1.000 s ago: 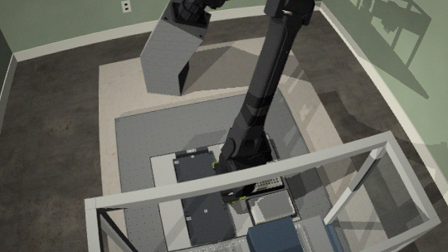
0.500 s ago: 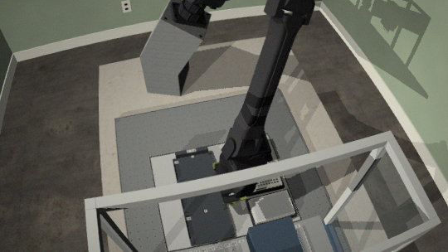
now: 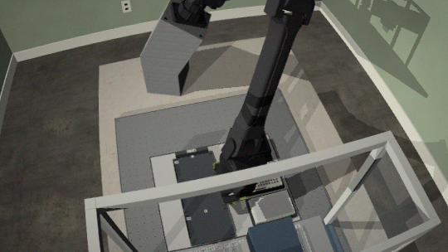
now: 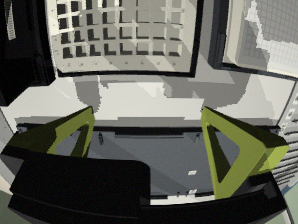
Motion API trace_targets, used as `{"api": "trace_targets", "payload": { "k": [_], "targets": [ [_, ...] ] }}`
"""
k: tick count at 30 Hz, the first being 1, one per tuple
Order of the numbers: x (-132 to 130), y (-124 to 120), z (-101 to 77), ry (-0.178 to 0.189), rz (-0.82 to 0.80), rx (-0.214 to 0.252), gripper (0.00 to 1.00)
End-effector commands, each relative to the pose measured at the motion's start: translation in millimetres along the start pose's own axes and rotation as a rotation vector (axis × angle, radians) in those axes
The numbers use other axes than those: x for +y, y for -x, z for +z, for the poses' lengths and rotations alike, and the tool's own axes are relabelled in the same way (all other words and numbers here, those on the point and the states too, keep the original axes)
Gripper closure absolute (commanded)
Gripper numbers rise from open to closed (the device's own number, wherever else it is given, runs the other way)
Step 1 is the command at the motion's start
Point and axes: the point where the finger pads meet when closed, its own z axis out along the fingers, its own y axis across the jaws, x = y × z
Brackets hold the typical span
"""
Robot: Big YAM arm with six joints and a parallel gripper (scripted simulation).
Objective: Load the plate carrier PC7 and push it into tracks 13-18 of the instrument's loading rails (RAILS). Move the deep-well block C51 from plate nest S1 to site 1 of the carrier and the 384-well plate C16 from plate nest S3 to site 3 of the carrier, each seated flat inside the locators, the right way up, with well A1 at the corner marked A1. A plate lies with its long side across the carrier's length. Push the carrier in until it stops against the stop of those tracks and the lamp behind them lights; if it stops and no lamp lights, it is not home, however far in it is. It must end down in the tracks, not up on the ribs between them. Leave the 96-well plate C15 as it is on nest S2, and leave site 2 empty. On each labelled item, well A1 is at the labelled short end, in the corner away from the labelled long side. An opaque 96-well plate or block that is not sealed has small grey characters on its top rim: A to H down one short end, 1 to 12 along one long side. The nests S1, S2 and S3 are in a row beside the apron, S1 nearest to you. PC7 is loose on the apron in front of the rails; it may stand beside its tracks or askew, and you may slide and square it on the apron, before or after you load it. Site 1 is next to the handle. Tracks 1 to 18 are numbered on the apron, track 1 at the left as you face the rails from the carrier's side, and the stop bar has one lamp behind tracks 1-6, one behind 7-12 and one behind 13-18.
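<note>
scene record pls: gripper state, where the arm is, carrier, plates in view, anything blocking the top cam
gripper: gripper open wide, nothing between the yellow-green fingers
arm position: wrist low over the deck, between the dark plate carrier and the row of plate nests
wrist view: a white well plate with a grid of square wells ahead of the fingers; a second plate to its right
carrier: flat on the light apron; loaded sites not clear
blue block: blue block at the bottom edge
occlusion: white frame bar and the arm hide part of the nests
</note>
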Motion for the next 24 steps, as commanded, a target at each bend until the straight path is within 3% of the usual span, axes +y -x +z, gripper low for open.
{"api": "trace_targets", "payload": {
  "k": [1,24],
  "targets": [
    [-19,5,-6.3,-0.039,0.002,-0.006,0.0],
    [-22,-13,-10.5,-0.046,0.001,-0.004,0.0]
  ]
}}
